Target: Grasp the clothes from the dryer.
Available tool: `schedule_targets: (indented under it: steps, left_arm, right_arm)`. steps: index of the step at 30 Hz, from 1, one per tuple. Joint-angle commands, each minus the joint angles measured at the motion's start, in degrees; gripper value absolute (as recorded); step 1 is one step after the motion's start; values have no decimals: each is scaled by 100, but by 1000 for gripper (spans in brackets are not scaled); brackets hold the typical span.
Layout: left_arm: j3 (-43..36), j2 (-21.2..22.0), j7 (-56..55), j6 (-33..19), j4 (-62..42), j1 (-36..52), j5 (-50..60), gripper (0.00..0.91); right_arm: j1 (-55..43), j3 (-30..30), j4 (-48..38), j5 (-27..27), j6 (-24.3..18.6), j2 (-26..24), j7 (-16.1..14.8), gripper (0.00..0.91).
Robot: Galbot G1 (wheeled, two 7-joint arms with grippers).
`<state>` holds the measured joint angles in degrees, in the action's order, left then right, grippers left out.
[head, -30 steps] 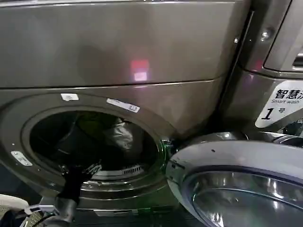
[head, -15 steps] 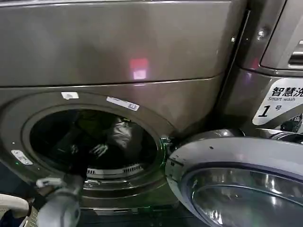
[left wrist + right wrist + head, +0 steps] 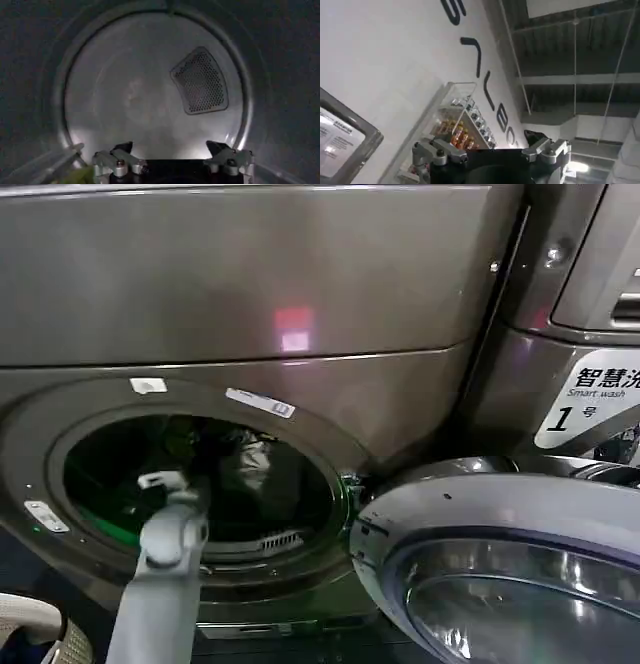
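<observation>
A: Left gripper (image 3: 172, 152) sits inside the dryer (image 3: 250, 304) drum, jaws spread wide, nothing between them. Head view has the grey left arm (image 3: 165, 554) passing through the porthole (image 3: 200, 484), wrist deep in the opening.

B: Clothes?

A: In the drum, far side. Pale grey-white garment (image 3: 255, 464) bunched up high and right of the arm; yellow-green garment (image 3: 182, 434) dim, just left of it. Left wrist view catches a yellow-green scrap (image 3: 80, 175) just beside one fingertip. Touching or not, cannot tell.

B: What does that camera face?

A: Bare drum back wall (image 3: 145, 95) and the perforated vent panel (image 3: 200, 82). No fabric in front of the jaws.

B: So progress?

A: Door (image 3: 500, 564) swung open, lying near and right. Arm is in. Those parts look done. No grasp yet; my judgement is early-middle, reach made, grip and withdrawal both left.

B: Right arm?

A: Parked, away from the machine. Right gripper (image 3: 490, 150) points up at a wall with lettering and a ceiling; its jaws stand apart, empty.

B: Next need?

A: Likely redirect the left gripper toward the heap before closing, since the jaws face bare metal.
</observation>
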<state>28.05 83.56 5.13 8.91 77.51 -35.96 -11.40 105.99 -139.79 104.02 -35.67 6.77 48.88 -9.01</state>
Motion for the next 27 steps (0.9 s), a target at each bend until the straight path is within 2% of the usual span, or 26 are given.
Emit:
schedule_targets:
  steps: [1, 9, 15, 22, 27]
  left_arm:
    - [-141, 5, 23, -101, -1690, 1276, -41, 907]
    - [-244, 68, 156, -239, -2898, 2207, 67, 907]
    - [-242, 76, 388, -270, -3685, 2493, 330, 907]
    - [-863, -81, 1205, -253, -4710, 3075, 872, 907]
    - [-1818, -205, 2211, -293, -5072, 3435, 1276, 907]
  right_arm:
    - [-7, -24, -35, 3, 11, -41, 6, 907]
    - [-38, -43, -101, 4, -10, -49, -4, 907]
    - [-55, -82, -132, 1, -32, -78, -10, 907]
    - [-50, -82, -145, 3, -67, -65, -42, 907]
    - [-64, -54, -148, 10, -87, -84, -61, 907]
